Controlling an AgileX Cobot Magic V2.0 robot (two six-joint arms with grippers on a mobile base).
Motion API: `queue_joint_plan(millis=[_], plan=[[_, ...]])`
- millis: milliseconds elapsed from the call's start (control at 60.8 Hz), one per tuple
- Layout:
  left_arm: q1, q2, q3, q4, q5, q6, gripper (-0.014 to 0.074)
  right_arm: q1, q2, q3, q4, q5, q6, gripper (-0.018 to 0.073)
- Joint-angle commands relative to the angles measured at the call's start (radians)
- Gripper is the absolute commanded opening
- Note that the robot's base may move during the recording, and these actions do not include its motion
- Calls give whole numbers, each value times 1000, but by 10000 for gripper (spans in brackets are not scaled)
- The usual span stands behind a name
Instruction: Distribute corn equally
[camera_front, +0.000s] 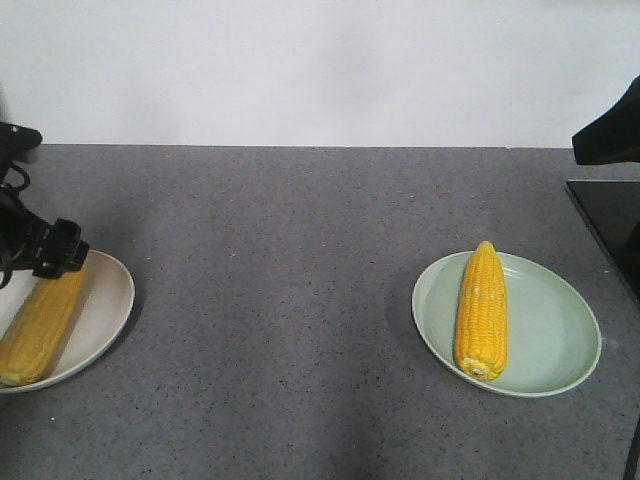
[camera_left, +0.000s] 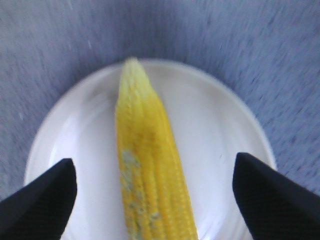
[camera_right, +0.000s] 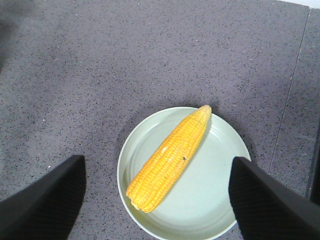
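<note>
Two cobs of corn show, one on each plate. One corn lies on the white plate at the table's left edge. My left gripper hovers low over it, open, its fingers standing apart on either side of the cob without touching it. The other corn lies on the pale green plate at the right. My right gripper hangs well above that plate, open and holding nothing, with the cob lying diagonally below.
A grey speckled countertop runs back to a white wall. A black panel sits at the right edge, behind the green plate. Part of the right arm shows at the upper right.
</note>
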Motion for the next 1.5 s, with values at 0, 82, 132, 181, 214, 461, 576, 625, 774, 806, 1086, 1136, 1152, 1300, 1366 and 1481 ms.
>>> queue_joint_plan(millis=[0,82,132,181,214,461,576,625,774,806,1086,1136,1152,1300,1366,1481], plan=[[-1,-104,-22,-73,-112,41,587,0,-17,-22,24,8,-10,559],[-1,-161,-22,-165,-140,102,587,0,-17,-22,23,8,-10,559],[-1,-198,-22,-231,-152,149,587,0,-17,-22,23,8,-10,559],[-1,-234,-22,-291,-160,200,587,0,-17,-22,23,8,-10,559],[-1,-260,-22,-338,-164,236,587,0,-17,-22,23,8,-10,559],[-1,-396,-22,-531,-166,393,587,0,-17,-22,20,8,-10,559],[-1,-435,-22,-557,-162,405,587,0,-17,-22,19,1,-11,559],[-1,-446,-22,-557,-162,405,587,0,-17,-22,19,-5,-16,559],[-1,-467,-22,-553,-160,405,587,0,-41,16,23,-50,-37,559],[-1,-471,-22,-553,-160,405,587,0,-60,54,23,-81,-46,559],[-1,-574,156,-554,-315,414,587,0,-322,503,23,-444,-131,559],[-1,-607,213,-554,-356,418,587,0,-368,572,23,-490,-141,559],[-1,-617,229,-554,-366,421,587,0,-386,600,23,-512,-146,559],[-1,-714,389,-554,-453,429,587,0,-503,767,23,-656,-175,559],[-1,-749,445,-554,-480,429,587,0,-547,818,23,-700,-195,554],[-1,-796,516,-554,-521,429,572,0,-604,891,23,-783,-201,511]])
